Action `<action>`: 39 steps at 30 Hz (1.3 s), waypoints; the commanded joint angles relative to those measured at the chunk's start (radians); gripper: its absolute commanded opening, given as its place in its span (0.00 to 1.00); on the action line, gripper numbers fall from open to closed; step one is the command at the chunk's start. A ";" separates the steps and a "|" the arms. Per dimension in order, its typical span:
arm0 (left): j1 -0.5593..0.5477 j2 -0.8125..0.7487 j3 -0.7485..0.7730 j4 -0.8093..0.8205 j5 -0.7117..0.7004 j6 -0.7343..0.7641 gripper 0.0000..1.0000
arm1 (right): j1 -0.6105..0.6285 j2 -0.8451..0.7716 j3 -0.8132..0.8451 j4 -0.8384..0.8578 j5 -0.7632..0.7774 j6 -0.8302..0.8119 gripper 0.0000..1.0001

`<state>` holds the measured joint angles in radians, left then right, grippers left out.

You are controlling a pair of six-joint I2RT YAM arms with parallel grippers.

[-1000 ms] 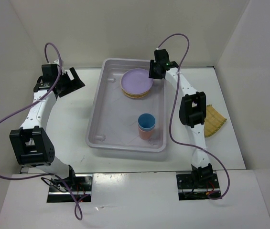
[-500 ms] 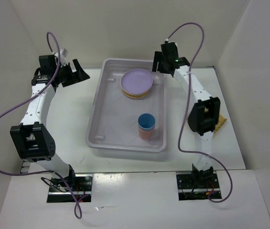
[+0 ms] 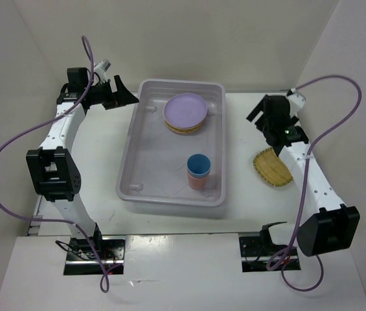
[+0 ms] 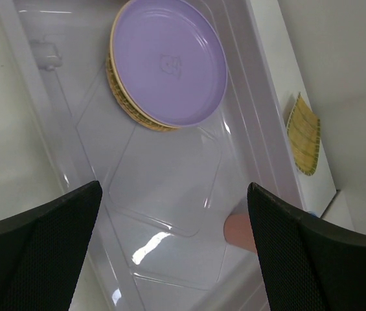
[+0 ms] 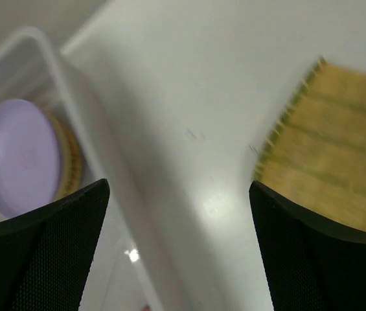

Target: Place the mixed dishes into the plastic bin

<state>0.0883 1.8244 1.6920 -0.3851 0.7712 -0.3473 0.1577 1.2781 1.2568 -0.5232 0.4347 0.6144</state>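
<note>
The plastic bin [image 3: 134,162] sits mid-table. Inside it a lavender plate [image 3: 185,109] lies on orange-tan and yellow plates at the far end, and a blue cup [image 3: 199,164] is nested in a salmon-pink cup [image 3: 195,181] near the front. A yellow woven plate [image 3: 272,167] lies on the table to the bin's right. My left gripper [image 3: 125,97] is open and empty, above the bin's far left corner. My right gripper [image 3: 258,115] is open and empty, between the bin and the woven plate. The left wrist view shows the lavender plate [image 4: 168,61] and the woven plate [image 4: 304,133]; the right wrist view shows the woven plate [image 5: 335,149].
White walls close in the table at the back and both sides. The bin's rim [image 5: 89,123] runs along the left of the right wrist view. Purple cables loop off both arms.
My right arm has swung from over the bin's far right corner out to the right, toward the woven plate, uncovering it. My left gripper has moved right, toward the bin's far left corner.
</note>
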 commanded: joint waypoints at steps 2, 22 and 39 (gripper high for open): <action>-0.007 0.027 0.060 0.078 0.086 -0.022 0.99 | -0.084 -0.159 -0.210 -0.020 0.012 0.298 0.93; -0.007 0.078 0.021 0.089 0.134 -0.012 0.99 | -0.221 -0.109 -0.395 -0.311 0.015 0.759 0.97; 0.030 0.108 0.043 0.089 0.152 -0.012 0.99 | -0.230 0.265 -0.340 -0.103 -0.021 0.607 0.89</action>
<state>0.1020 1.9305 1.7046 -0.3302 0.8886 -0.3725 -0.0662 1.5051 0.8665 -0.7017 0.3809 1.2530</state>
